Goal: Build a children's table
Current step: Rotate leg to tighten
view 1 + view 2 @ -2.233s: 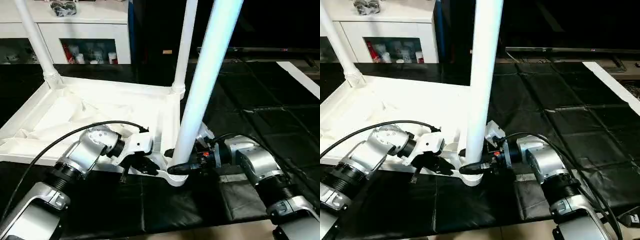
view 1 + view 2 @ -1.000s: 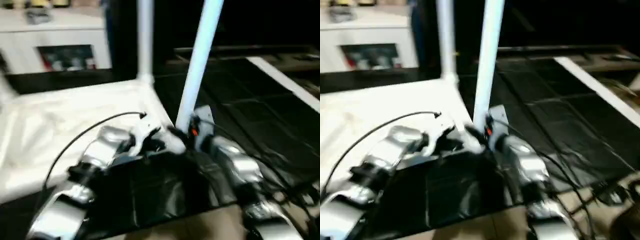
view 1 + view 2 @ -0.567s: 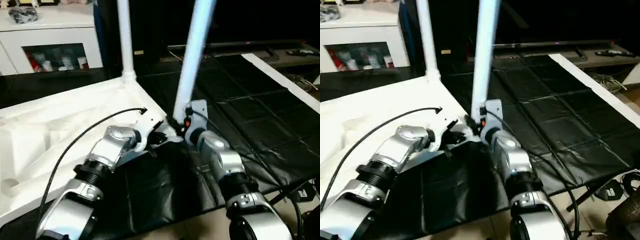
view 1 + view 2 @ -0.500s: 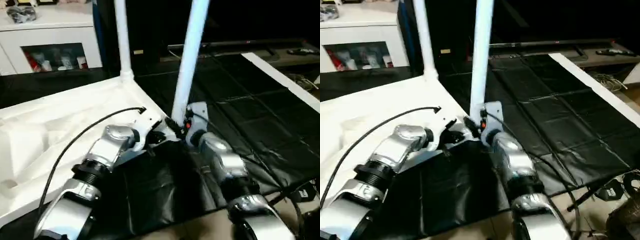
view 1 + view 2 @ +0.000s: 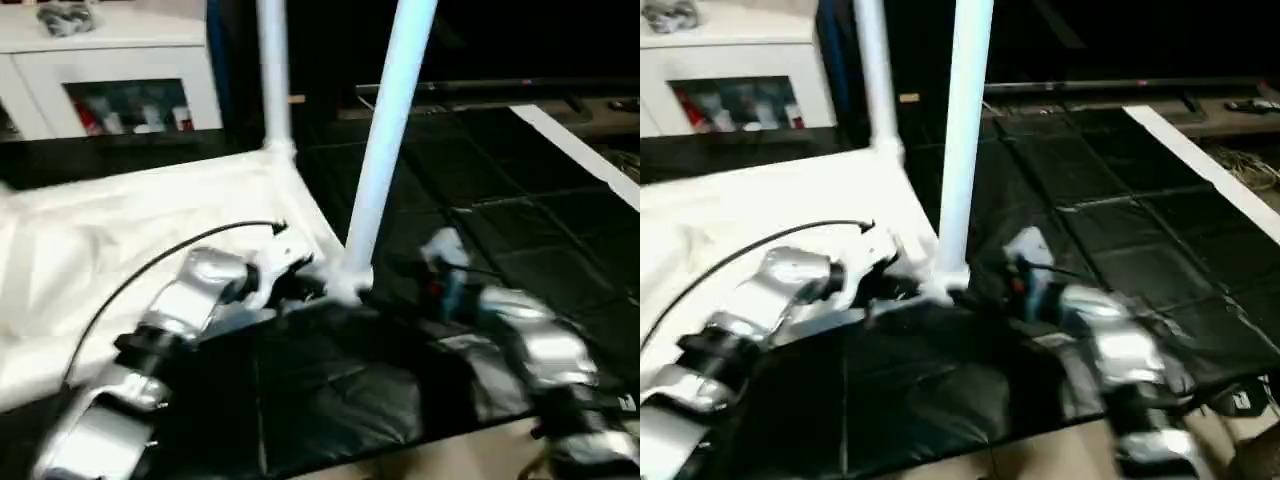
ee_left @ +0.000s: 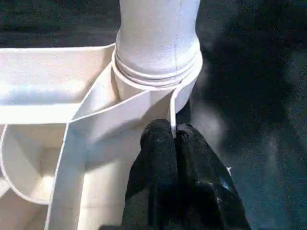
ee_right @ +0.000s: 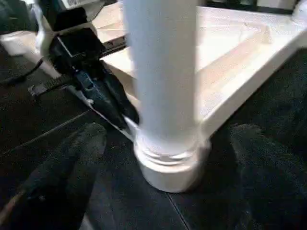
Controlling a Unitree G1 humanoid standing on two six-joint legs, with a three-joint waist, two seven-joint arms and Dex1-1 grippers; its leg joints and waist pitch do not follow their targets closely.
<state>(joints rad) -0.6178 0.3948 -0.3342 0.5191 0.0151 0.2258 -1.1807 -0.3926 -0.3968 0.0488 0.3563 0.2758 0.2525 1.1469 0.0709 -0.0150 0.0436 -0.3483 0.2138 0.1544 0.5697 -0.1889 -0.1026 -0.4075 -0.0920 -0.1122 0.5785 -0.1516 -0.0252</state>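
Dark room; black sheeting [image 5: 500,220] with taped seams spread across the work surface, a white glass-door cabinet [image 5: 130,90] at the back. On the sheeting, upside down: the children's table [image 5: 120,250], ribbed underside up, pushed to the robot's left of centre. Two legs visible from the head camera, both standing upright in corner sockets: a far leg [image 5: 272,75] at the back corner, a near leg [image 5: 385,150] at the corner closest to the arms. Near leg seated in its round socket [image 7: 170,165], ringed collar just above the socket rim.

Left gripper [image 6: 172,139] at that same near corner, jaws clenched on the thin upright rim [image 6: 171,110] of the tabletop right beside the socket; black fingertips [image 6: 158,143] pressed together with the white edge pinched between them. Same grip seen from the right wrist camera, dark fingers [image 7: 112,103] against the rim just beside the leg's base. Silver left forearm [image 5: 190,300] reaching in from the lower left, a black cable [image 5: 180,255] arching over it.

Right gripper [image 7: 168,139] released, jaws spread wide, one black finger [image 7: 67,163] on each side of the near leg's base and apart from it, touching neither leg nor socket. Right forearm [image 5: 520,330] lying over the sheeting just beside that corner, on the robot's right.
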